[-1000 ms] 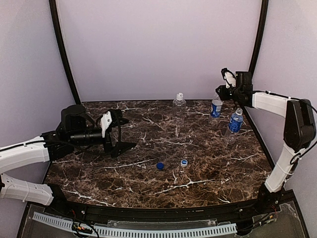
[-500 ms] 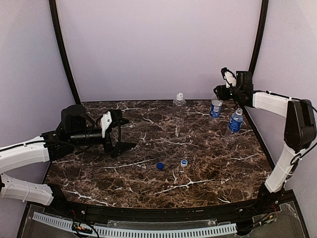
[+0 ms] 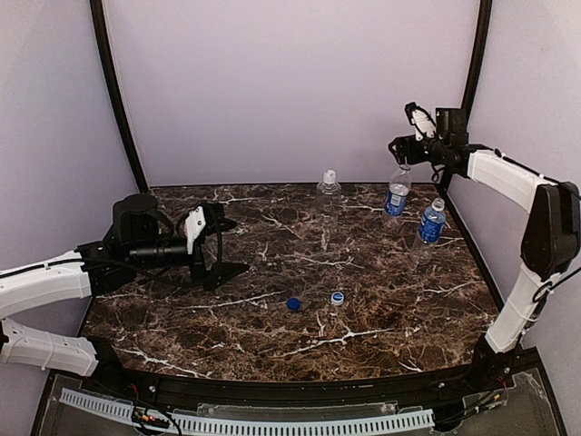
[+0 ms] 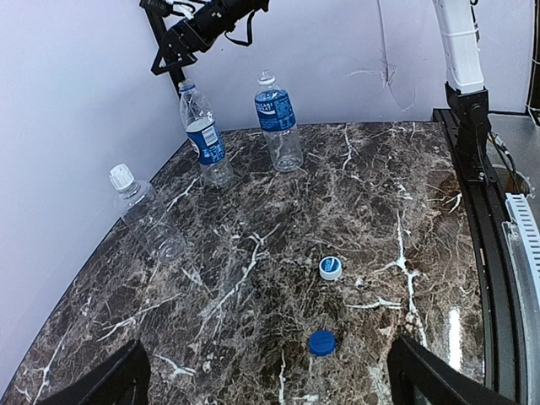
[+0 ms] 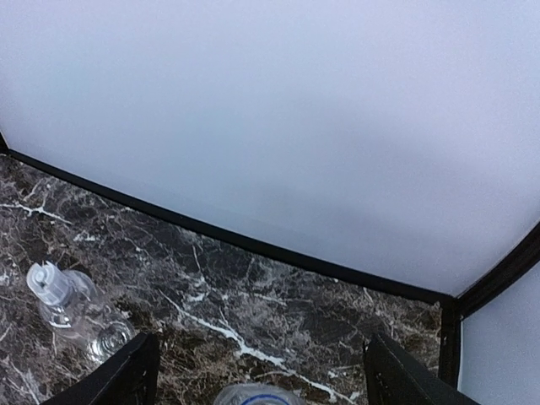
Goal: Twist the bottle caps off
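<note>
1. Three clear bottles stand upright along the far side of the table: an unlabelled bottle [image 3: 329, 189] at mid-back, a blue-labelled bottle [image 3: 396, 195] to its right, and a second blue-labelled bottle [image 3: 430, 225] near the right edge
2. There are three caps. The white cap [image 3: 329, 174] sits on the unlabelled bottle. The dark blue cap [image 3: 293, 303] and the pale blue-and-white cap [image 3: 338, 297] lie loose near each other at the near middle, well apart from the bottles
3. There are two grippers. The left gripper [image 3: 227, 243] hangs over the table's left side, fingers spread wide, holding nothing. The right gripper [image 3: 408, 136] hovers above the first blue-labelled bottle, apart from it, fingers also wide and empty
4. The table [image 3: 381, 345] is dark brown marble with white veins, with pale lilac walls [image 3: 290, 82] and black posts [image 3: 113, 91] behind it
5. The left wrist view takes in all three bottles and both loose caps. The right wrist view shows only the capped bottle, an open bottle mouth at its lower edge, and the back corner
</note>
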Controlling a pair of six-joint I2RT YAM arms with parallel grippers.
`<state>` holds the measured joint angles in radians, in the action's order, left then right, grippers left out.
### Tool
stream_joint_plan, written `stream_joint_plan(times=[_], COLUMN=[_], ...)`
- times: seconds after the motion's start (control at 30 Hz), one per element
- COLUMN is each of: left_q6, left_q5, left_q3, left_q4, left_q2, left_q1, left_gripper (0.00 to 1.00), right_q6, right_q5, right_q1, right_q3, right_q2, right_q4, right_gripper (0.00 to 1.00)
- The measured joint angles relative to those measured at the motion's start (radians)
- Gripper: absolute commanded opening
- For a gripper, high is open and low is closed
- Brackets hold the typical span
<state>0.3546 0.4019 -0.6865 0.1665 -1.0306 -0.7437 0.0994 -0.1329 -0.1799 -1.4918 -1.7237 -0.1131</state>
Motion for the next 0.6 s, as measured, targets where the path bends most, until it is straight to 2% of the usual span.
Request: stream_joint_plan(times=[0.13, 0.3, 0.43, 0.6], left_q6=[-0.024, -0.108, -0.21, -0.29], left_q5=[-0.027, -0.163, -0.274, -0.379], left_q3=[0.022, 0.069, 0.108, 0.2], left_q4=[0.026, 0.08, 0.09, 0.092], left_q2=[0.0, 0.0, 0.001, 0.044], left_q1=[0.0, 0.012, 0.094, 0.186], left_gripper=[0.99, 0.99, 0.99, 0.99], right_q6=[0.001, -0.004, -0.014, -0.039], right_q5=[0.002, -0.016, -0.026, -0.004], right_q1=[-0.062, -0.211, -0.287, -0.312], right_q3=[-0.093, -0.238, -0.32, -0.409], right_q2=[0.0, -0.064, -0.171, -0.322], right_q4=[-0.028, -0.085, -0.13, -0.207], right_gripper=[0.82, 0.85, 0.86, 0.85])
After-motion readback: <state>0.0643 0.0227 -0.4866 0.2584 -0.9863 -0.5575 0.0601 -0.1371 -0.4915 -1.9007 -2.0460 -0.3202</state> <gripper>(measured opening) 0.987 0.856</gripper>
